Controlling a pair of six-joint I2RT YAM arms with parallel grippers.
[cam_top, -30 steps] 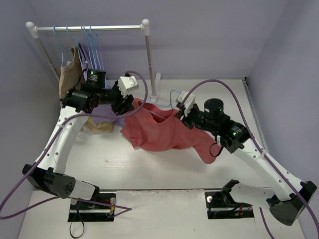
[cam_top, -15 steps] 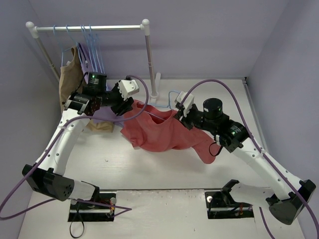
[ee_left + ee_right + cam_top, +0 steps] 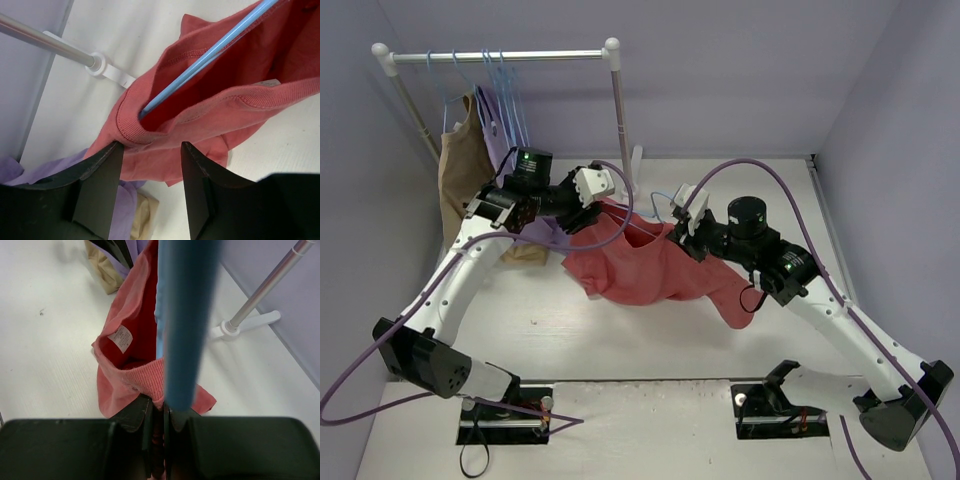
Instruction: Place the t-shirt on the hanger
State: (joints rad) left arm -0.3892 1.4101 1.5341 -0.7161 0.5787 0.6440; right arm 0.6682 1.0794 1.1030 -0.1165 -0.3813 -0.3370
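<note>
The salmon-red t-shirt (image 3: 640, 265) hangs bunched between both arms above the table. My right gripper (image 3: 678, 228) is shut on the ribbed collar (image 3: 145, 377). The light-blue hanger (image 3: 187, 315) rises from those same jaws, and its hook (image 3: 661, 198) shows beside the gripper. In the left wrist view the hanger's bar (image 3: 215, 47) runs into the t-shirt's neck opening (image 3: 210, 107). My left gripper (image 3: 151, 145) is open at the collar's left end; the collar edge lies just past its left fingertip (image 3: 112, 150), with nothing between the jaws. From above, the left gripper (image 3: 595, 208) sits at the shirt's left edge.
A clothes rack (image 3: 500, 57) stands at the back left, its right post (image 3: 617, 120) and foot (image 3: 107, 70) close behind the shirt. Several light-blue hangers (image 3: 505, 90) hang on the rail. A tan garment (image 3: 460, 165) and a lilac garment (image 3: 525, 228) hang below, beside my left arm.
My left arm has swung right, bringing its open gripper up to the left end of the t-shirt's collar. The right arm and the t-shirt have stayed in place.
</note>
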